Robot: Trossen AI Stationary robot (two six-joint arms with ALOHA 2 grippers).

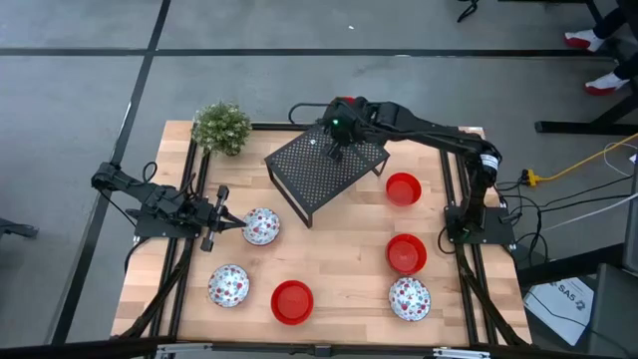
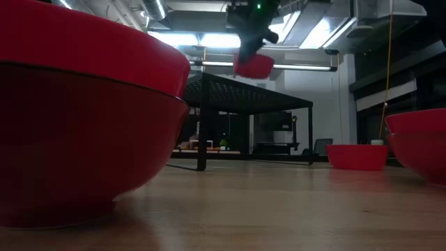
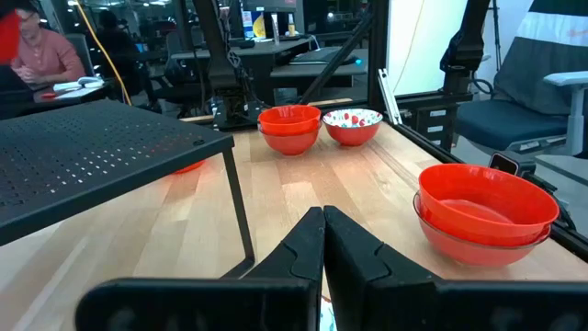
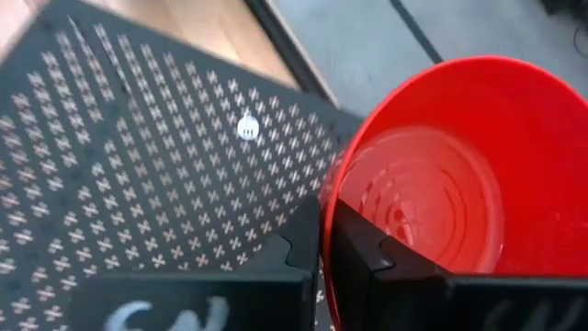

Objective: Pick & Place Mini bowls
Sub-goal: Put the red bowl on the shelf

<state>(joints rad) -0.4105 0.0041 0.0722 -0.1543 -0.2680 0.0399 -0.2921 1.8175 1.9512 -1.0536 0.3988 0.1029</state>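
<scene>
My right gripper (image 1: 340, 128) hovers over the black mesh rack (image 1: 327, 168), shut on a plain red mini bowl (image 4: 441, 175), which the low view shows just above the rack top (image 2: 253, 66). My left gripper (image 1: 237, 221) is shut, its fingertips held well above the level of a speckled bowl (image 1: 261, 227) that stands on the table. A sliver of that bowl (image 3: 324, 315) shows between the fingers. Several more bowls stand on the table: red ones (image 1: 403, 188) (image 1: 406, 253) (image 1: 292, 301) and speckled ones (image 1: 228, 286) (image 1: 409, 298). My right gripper pinches the red bowl's rim (image 4: 333, 198), one finger (image 4: 367, 262) inside the bowl and one (image 4: 299, 241) outside. The fingers come from above, pointing down. The bowl is lifted clear and hangs below them over the rack. My left gripper: its shut fingers do not touch the speckled bowl.
A small green potted plant (image 1: 221, 127) stands at the table's far left corner. The rack stands on thin legs, with the table open beneath it. Bare wood lies between the bowls mid-table (image 1: 344, 249). A person sits in the room beyond the table (image 3: 41, 57).
</scene>
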